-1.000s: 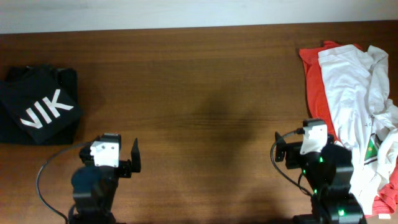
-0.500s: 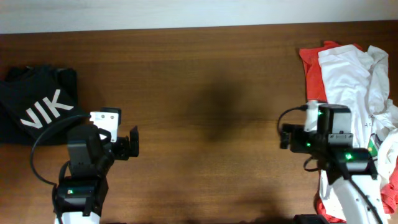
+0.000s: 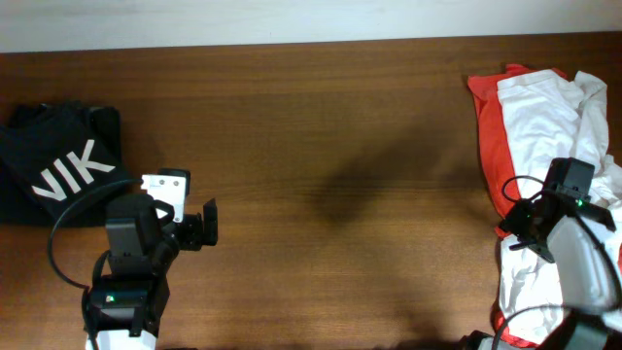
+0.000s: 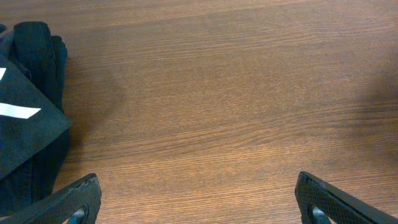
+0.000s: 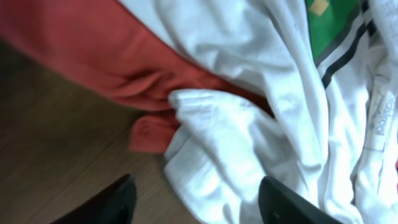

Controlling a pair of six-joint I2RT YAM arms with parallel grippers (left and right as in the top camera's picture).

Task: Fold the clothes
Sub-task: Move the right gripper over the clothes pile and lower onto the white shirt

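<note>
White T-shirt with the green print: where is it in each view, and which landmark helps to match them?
Overhead: white T-shirt at the right edge, crumpled over the red-orange T-shirt.
Left wrist: not in it.
Right wrist: white T-shirt fills the centre and right.
Shared landmark: the red-orange T-shirt, upper left in the right wrist view.

The middle of the surface lies bare from back edge to front, room enough for a hand to sweep across. The black garment fills the far left corner, near the left hand, whose wide-spread fingers face bare wood. On the right, the white T-shirt heaped on the red-orange T-shirt blocks that side; the right hand hangs at the heap's edge, fingers apart, a white fold between them.
</note>
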